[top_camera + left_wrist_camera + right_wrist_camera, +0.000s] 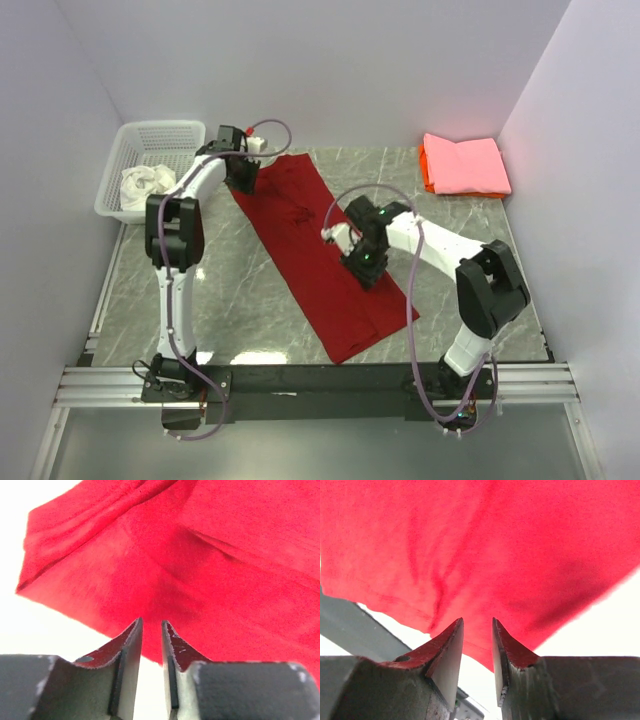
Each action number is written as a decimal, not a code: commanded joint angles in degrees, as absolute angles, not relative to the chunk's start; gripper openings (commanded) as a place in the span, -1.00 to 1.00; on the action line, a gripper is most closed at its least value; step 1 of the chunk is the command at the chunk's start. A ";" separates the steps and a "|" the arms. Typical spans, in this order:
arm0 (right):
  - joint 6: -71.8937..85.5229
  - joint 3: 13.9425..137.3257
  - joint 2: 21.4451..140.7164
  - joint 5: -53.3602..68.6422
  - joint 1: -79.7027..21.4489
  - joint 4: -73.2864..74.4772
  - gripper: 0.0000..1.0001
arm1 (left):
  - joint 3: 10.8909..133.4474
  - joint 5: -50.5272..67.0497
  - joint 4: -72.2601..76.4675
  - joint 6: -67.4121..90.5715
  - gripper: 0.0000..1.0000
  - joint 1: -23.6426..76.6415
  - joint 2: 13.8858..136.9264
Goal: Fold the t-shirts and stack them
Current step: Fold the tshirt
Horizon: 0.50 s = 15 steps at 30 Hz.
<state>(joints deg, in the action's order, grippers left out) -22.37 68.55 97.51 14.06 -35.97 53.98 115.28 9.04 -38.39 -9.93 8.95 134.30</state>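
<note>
Left fingers [131, 645] are parted at the far corner of the deep red t-shirt [310, 250], its cloth spreading away ahead of their tips; right fingers [447, 645] are parted at its edge midway along, the shirt lying as a long strip on the desk [240, 300] between both pairs. Well beyond the right fingers, a pink t-shirt [465, 163] rests on an orange t-shirt [425, 172]

Lab test booth; plain white walls [300, 60] (three sides); marble-look table [250, 300].
</note>
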 commanded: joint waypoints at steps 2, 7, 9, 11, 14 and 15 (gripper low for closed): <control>-24.69 73.12 96.58 11.96 -31.12 56.87 -0.27 | 111.36 12.92 -31.37 -8.53 -0.40 8.61 122.17; -26.89 72.25 100.80 8.26 -30.59 53.97 -0.34 | 115.22 17.39 -41.90 -7.12 -0.43 8.53 124.01; -26.98 71.64 102.65 8.35 -30.67 53.09 -0.39 | 114.79 18.72 -42.89 -6.86 -0.42 8.53 124.36; -26.81 71.11 104.23 7.82 -31.02 52.47 -0.42 | 113.91 20.47 -43.33 -6.33 -0.40 8.53 124.10; -26.63 69.18 105.46 8.00 -31.81 51.59 -0.45 | 111.45 21.27 -43.42 -5.37 -0.42 8.53 123.84; -26.63 67.52 105.73 8.17 -32.34 51.07 -0.45 | 111.45 21.01 -43.68 -5.10 -0.42 8.61 124.10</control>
